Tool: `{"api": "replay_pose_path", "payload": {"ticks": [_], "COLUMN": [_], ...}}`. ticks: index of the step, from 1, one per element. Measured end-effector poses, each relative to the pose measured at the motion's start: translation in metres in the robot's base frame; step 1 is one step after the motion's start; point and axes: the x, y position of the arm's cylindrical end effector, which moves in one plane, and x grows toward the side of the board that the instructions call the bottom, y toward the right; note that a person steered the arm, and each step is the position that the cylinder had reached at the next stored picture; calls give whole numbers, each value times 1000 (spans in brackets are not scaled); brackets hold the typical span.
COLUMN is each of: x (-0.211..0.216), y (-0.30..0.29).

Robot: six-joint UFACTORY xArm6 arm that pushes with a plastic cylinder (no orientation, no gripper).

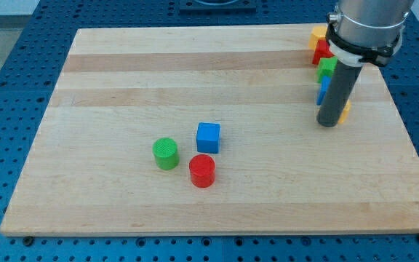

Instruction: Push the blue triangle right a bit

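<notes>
Your tip (328, 124) rests on the wooden worktop (122, 87) at the view's right; it has no jaws and holds nothing. The blue triangle (323, 90) sits just behind the rod, mostly hidden, its shape unclear.

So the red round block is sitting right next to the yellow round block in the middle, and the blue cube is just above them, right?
Not quite. The round block beside the red round block is green, not yellow, as the camera view shows. The blue cube does sit just above them.

Two cylinders (166, 153) (202, 171) sit below a cube (208, 137), mid-board (122, 87)
</notes>
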Motion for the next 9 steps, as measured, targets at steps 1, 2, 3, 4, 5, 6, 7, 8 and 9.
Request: {"api": "replay_pose_path", "payload": {"ticks": [1,2,3,4,5,6,7,8,9], "x": [0,0,5,10,-24,-61,-61,-61,-61], "y": [3,11,3,-38,-52,-50,-40,-24,-20]}}
